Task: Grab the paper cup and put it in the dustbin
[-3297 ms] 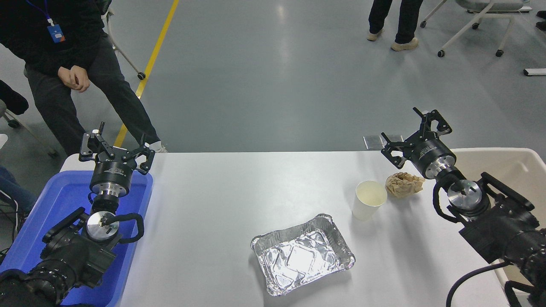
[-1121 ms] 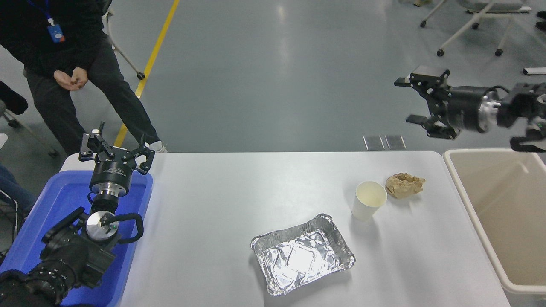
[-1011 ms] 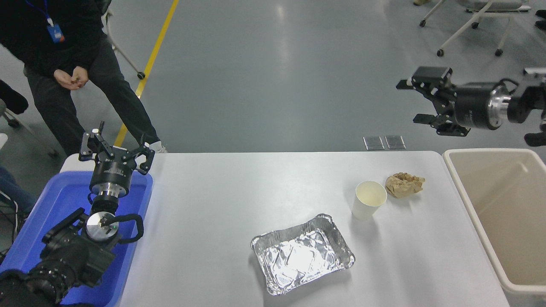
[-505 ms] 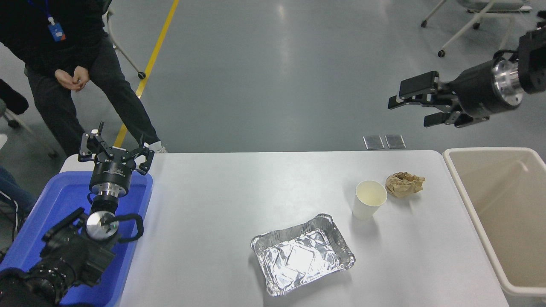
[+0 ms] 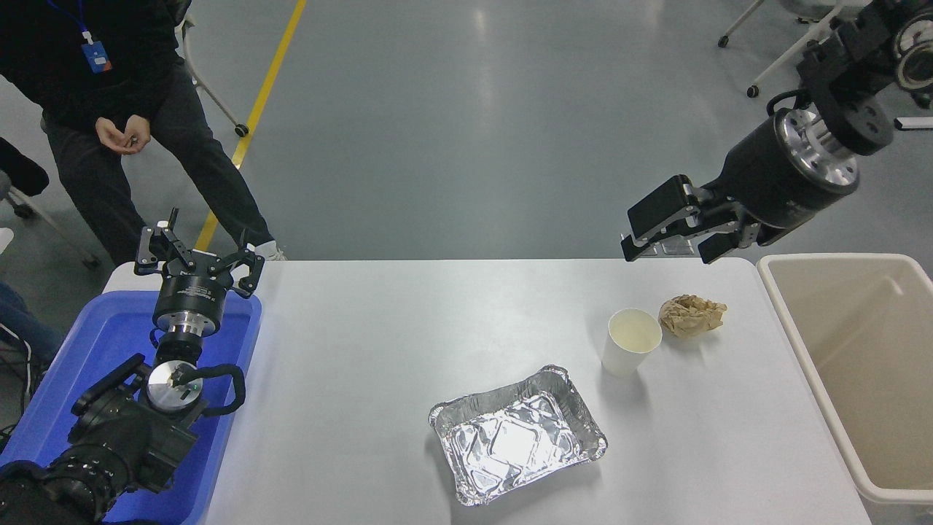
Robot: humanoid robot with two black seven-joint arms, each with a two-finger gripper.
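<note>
Paper cup (image 5: 631, 341) upright, untouched; right gripper (image 5: 669, 242) fingers (image 5: 656, 215) apart, empty, above.

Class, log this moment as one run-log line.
right black gripper: open, above table's far edge | white paper cup: upright, untouched | beige plastic dustbin: empty | left gripper: parked

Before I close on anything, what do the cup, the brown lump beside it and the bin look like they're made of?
Paper cup: thin matte white paper, rolled rim. Paper ball: crumpled tan paper, sharp creases. Dustbin: smooth beige plastic by its look, thick rounded rim.
</note>
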